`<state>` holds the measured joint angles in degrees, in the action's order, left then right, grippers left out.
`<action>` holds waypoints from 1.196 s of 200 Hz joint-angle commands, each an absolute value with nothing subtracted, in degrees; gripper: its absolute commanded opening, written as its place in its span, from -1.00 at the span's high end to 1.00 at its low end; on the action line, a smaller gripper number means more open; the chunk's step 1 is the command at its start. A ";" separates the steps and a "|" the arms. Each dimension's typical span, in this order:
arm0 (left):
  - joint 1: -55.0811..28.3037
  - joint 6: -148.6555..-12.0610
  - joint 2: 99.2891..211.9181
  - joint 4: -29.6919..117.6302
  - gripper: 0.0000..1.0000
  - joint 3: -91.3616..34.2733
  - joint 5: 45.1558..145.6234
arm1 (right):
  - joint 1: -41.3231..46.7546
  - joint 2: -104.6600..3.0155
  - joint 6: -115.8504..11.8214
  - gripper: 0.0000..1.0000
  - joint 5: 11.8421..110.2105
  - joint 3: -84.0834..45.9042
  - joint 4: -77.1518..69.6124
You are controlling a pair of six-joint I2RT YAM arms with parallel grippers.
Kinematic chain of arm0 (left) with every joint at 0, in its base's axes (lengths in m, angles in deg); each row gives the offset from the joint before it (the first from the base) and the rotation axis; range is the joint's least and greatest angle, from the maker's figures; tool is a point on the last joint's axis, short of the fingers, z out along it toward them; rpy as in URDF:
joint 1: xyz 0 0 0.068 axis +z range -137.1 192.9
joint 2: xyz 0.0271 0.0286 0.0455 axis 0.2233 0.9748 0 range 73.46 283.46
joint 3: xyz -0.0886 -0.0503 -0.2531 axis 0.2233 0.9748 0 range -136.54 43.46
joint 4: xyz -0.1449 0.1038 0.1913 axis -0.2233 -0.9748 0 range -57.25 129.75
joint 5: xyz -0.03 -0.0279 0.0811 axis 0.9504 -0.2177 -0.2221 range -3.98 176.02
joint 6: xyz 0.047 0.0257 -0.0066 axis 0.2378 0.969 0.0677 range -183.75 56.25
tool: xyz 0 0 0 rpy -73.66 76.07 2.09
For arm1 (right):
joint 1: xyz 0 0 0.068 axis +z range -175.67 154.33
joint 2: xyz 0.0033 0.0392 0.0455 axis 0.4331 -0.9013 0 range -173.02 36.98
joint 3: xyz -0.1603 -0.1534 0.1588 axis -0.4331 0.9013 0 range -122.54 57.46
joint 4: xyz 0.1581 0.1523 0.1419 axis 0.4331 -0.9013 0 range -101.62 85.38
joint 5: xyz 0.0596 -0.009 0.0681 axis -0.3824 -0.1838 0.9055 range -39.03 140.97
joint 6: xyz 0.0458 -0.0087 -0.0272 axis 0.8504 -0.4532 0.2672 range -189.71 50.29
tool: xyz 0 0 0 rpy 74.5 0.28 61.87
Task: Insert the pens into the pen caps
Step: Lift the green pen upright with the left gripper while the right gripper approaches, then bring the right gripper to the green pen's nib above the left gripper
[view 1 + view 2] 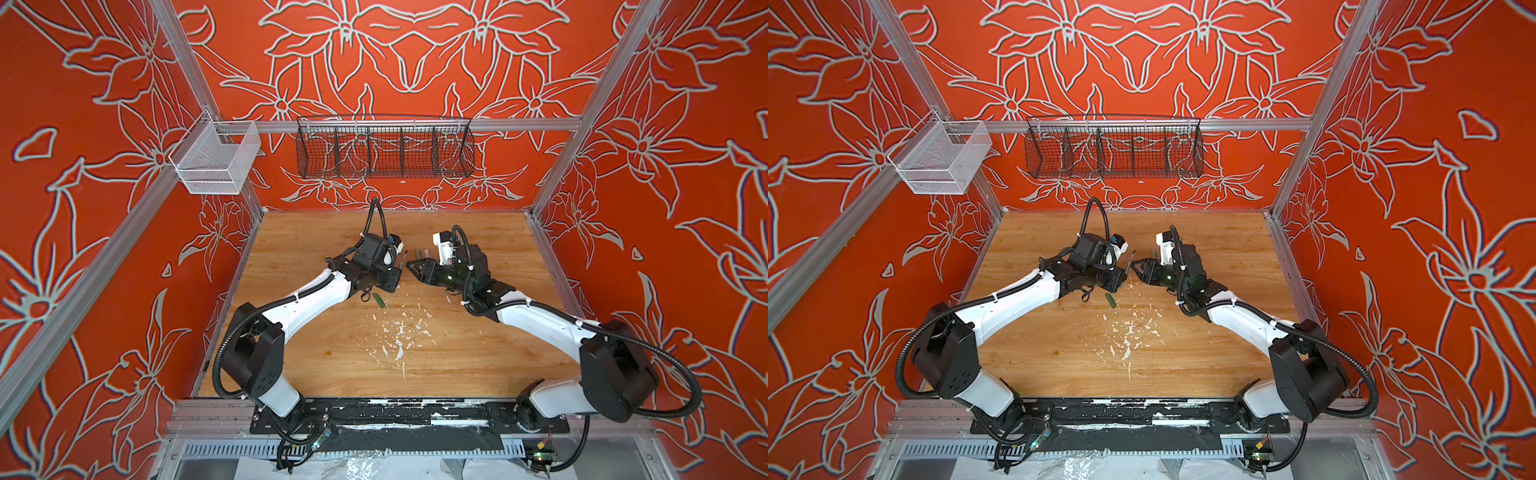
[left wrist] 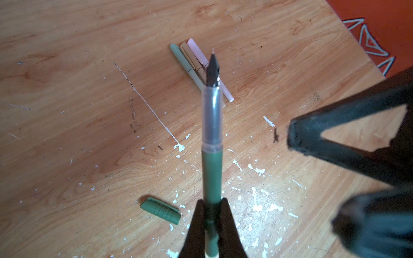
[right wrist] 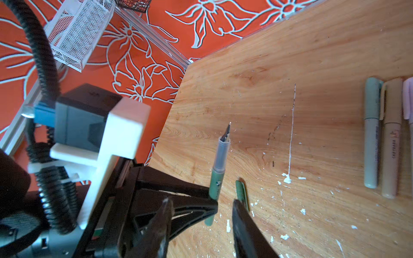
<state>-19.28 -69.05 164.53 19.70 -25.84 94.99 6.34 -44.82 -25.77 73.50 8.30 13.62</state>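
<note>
Left jaws gripping dark green pen [image 2: 212, 143], right jaws parted nearby, green cap [image 2: 160, 210] on table [image 2: 67, 111], capped pens [image 2: 190, 63] beyond

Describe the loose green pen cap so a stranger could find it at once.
On the wooden table, look near the middle, close to the left gripper that holds an uncapped dark green pen. The cap lies alone on the wood there. It is short, stubby and dark green, unlike the three long capped pens grouped farther back.
</note>
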 commanded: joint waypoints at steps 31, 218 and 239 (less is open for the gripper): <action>-20.45 -68.06 160.54 23.09 0.89 -23.78 96.56 | 6.85 -48.58 -21.81 0.13 74.75 4.64 16.79; -21.55 -68.26 158.38 26.09 0.34 -21.62 97.34 | 7.90 -49.37 -21.73 1.00 73.72 3.61 15.81; -21.55 -68.41 157.55 27.53 0.13 -20.47 97.40 | 7.84 -48.35 -21.64 1.00 73.45 4.02 15.85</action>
